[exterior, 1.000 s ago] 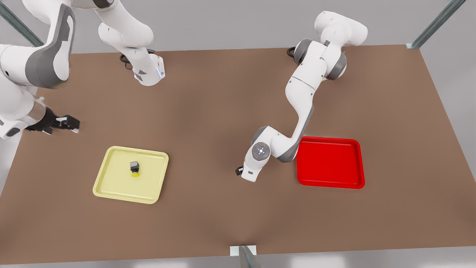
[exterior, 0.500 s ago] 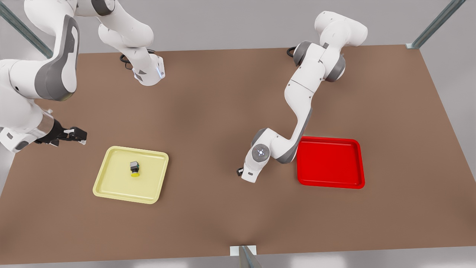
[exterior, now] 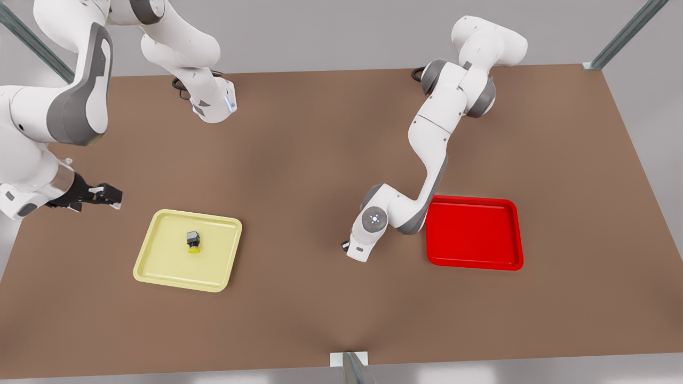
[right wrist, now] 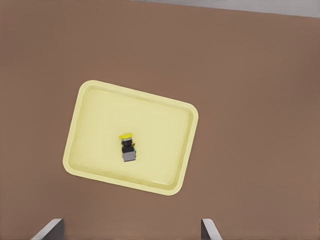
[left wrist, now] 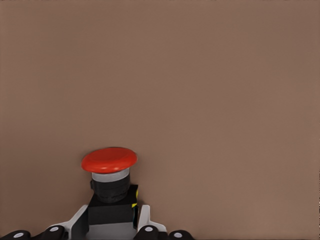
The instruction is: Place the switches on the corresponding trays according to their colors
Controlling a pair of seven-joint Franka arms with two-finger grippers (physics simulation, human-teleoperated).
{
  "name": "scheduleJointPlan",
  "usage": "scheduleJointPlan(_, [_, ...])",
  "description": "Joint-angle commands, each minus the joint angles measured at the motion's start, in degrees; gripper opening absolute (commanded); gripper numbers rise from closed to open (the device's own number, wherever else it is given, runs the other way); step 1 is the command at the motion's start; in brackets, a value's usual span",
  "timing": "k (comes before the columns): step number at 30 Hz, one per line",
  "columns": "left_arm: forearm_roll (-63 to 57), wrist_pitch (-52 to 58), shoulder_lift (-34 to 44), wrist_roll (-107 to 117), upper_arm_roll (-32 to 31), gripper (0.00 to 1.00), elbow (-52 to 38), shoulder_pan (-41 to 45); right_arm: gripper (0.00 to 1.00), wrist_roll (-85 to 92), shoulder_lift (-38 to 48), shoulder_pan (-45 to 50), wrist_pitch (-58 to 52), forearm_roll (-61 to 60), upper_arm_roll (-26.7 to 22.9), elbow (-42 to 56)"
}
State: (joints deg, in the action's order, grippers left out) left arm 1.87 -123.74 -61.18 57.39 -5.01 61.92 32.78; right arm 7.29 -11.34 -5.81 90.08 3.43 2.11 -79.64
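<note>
Low over the desk (exterior: 299, 176), left jaws (left wrist: 111, 231) clenched on the body of the red switch (left wrist: 109, 172), cap pointing away from the wrist, red tray (exterior: 474, 232) just beside that arm's elbow. Higher up, right jaws (exterior: 109, 194) spread wide and empty above bare desk, yellow tray (right wrist: 90, 145) below and ahead, yellow switch (right wrist: 128, 147) lying near its middle.

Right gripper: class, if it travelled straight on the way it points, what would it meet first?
Probably the yellow tray, at or near the yellow switch in it: both lie ahead of the open right gripper in its wrist view. Depth is unclear.
</note>
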Motion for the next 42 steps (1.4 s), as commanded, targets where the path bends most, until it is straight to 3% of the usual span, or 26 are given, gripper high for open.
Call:
scheduleJointPlan(1, [0.0,-0.1,0.0,0.0,0.0,0.55,0.0,0.0,1.0,0.0,0.0,-0.1,0.0,0.0,0.0,0.2])
scheduleJointPlan(15, [0.0,0.1,0.3,-0.2,0.2,0.52,0.0,-0.1,1.0,0.0,-0.4,-0.1,0.8,0.0,-0.1,0.5])
scheduleJointPlan(20, [-0.6,4.0,4.0,-2.5,1.0,0.52,0.1,-0.6,1.0,0.0,-0.7,-0.1,0.8,0.0,0.0,0.5])
scheduleJointPlan(24, [0.1,3.2,19.4,-15.6,6.9,0.52,20.3,-1.0,1.0,0.0,-0.7,-0.1,0.7,0.0,0.0,1.0])
scheduleJointPlan(29, [2.4,-0.4,32.5,-35.4,17.1,0.52,40.3,-1.1,1.0,0.0,-0.9,-0.1,0.8,0.0,0.0,1.2])
scheduleJointPlan(33, [4.4,-0.4,33.9,-52.6,27.3,0.54,44.8,-1.2,1.0,0.0,-1.1,0.0,0.8,0.0,0.0,1.2])
scheduleJointPlan(34, [6.4,-0.4,33.4,-56.6,28.5,0.57,44.8,-2.3,1.0,0.0,-1.1,0.0,0.8,0.0,0.0,1.2])
scheduleJointPlan(35, [6.4,-0.4,32.9,-57.8,28.5,1.0,44.7,-3.3,1.0,0.0,-1.1,0.0,0.8,0.0,0.0,1.2])
scheduleJointPlan(40, [6.4,0.3,32.3,-57.9,28.6,1.0,44.6,-3.6,1.0,0.0,-1.1,0.0,0.8,0.0,0.0,1.2])
scheduleJointPlan(42, [6.4,6.0,33.4,-57.4,29.0,1.0,41.3,-3.5,1.0,0.0,-1.1,0.0,0.8,0.0,0.0,1.2])
